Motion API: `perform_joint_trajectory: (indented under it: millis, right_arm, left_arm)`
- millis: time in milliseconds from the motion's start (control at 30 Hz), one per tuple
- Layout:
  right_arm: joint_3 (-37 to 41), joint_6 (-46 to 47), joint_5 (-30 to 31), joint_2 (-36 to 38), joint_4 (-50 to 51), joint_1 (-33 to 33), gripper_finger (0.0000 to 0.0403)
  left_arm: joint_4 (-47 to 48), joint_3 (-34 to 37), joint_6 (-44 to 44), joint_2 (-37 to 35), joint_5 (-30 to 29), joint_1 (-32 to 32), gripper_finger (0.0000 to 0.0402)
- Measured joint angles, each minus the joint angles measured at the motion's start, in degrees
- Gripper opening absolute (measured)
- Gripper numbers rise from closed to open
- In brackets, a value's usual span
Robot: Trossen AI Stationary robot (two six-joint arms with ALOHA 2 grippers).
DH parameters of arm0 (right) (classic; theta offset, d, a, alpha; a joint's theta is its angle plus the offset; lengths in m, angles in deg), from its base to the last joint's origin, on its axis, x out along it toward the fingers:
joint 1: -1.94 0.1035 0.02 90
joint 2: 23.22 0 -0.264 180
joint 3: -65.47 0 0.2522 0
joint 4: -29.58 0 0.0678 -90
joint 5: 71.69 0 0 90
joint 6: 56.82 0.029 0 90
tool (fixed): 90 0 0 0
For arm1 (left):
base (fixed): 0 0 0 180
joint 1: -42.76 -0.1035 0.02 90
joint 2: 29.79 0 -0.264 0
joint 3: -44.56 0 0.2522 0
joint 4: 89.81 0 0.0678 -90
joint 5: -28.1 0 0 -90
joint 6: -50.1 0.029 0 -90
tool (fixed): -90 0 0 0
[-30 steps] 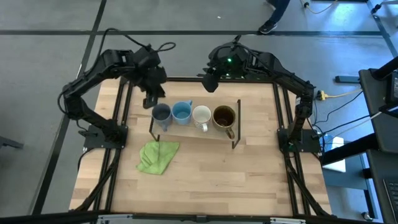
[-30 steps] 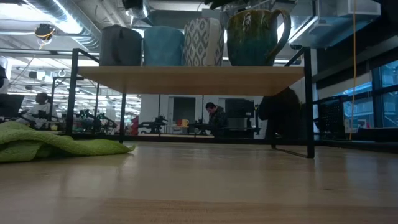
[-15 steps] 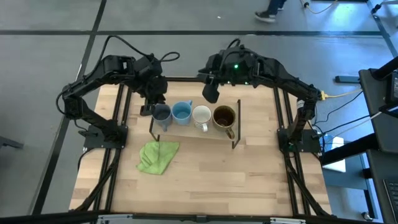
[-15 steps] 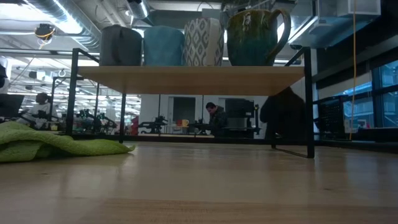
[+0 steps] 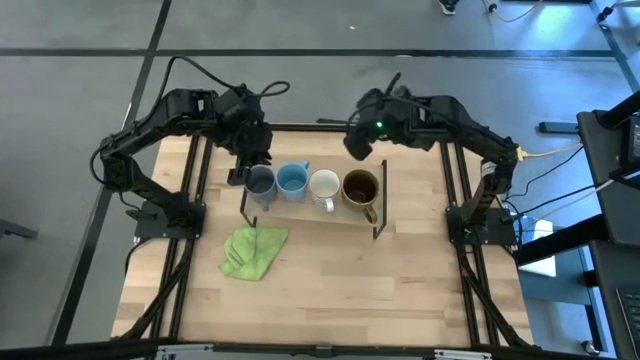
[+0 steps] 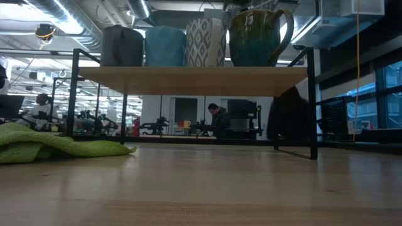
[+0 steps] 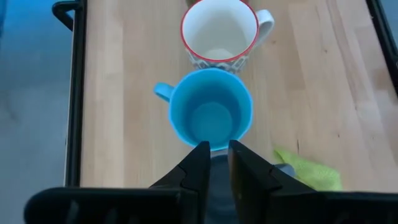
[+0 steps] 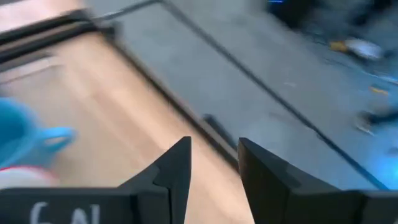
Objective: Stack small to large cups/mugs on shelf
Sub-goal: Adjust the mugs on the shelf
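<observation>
Apparently the left pincer [image 5: 250, 172] is narrowed above the grey-blue mug on the shelf [image 5: 310, 212]; the right pincer [image 5: 357, 147] hangs open.

No readable text or labels except some cut-off lettering on the right gripper.

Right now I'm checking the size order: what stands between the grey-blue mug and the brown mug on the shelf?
In the high view, the light blue mug and white mug stand between the grey-blue mug and brown mug.
</observation>
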Motion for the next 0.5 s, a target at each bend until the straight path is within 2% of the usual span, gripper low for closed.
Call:
perform_joint_trajectory:
  millis: [67, 167, 300, 400, 500]
  right_arm:
    - [0.06, 5.39, 6.36, 0.76, 4.08, 0.21, 0.0132]
    - [0.85, 13.85, 6.64, 3.13, 8.45, -0.24, 0.012]
    - [4.73, 19.55, 3.4, 7.5, 8.02, 0.2, 0.0087]
    - [8.9, 22.4, -1.76, 11.69, 8.22, 2.25, 0.0054]
    - [13.52, 26.19, -10.87, 15.74, 8.5, 5.24, 0.0022]
  left_arm:
    - [-0.06, 0.0, 0.04, 0.0, -0.02, -0.02, 0.005]
    - [-0.43, 0.0, 0.17, 0.0, -0.46, -0.42, 0.0049]
    - [-0.46, 0.0, 0.15, 0.0, -0.52, -0.79, 0.0053]
    - [-0.48, 0.0, 0.13, 0.0, -0.44, -1.02, 0.0054]
    - [-0.48, 0.0, 0.2, 0.0, -0.42, -1.05, 0.005]
